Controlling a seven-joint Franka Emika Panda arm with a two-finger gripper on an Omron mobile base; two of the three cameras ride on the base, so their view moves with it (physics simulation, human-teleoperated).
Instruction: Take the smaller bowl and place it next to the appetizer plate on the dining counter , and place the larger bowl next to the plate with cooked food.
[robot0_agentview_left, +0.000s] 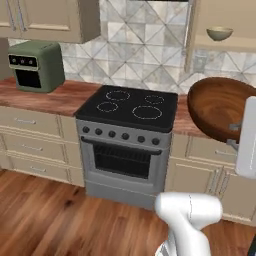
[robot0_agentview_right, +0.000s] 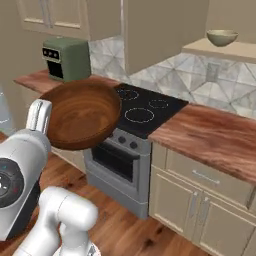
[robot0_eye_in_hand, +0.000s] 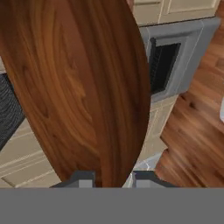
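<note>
1. The gripper pinches the rim of the wide, dark reddish-brown wooden bowl, holding it tilted in the air beside the black-topped stove, presumably for carrying.
2. The small beige ceramic bowl sits on a high shelf.

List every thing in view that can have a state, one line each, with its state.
larger bowl: lifted off the counter, tilted on its side, rim held in the gripper.
gripper: shut on the larger bowl's rim.
smaller bowl: upright on the high shelf, untouched.
stove: burners bare, oven door shut.
air fryer: on the counter, drawer shut.
cabinet drawers: shut.
</note>
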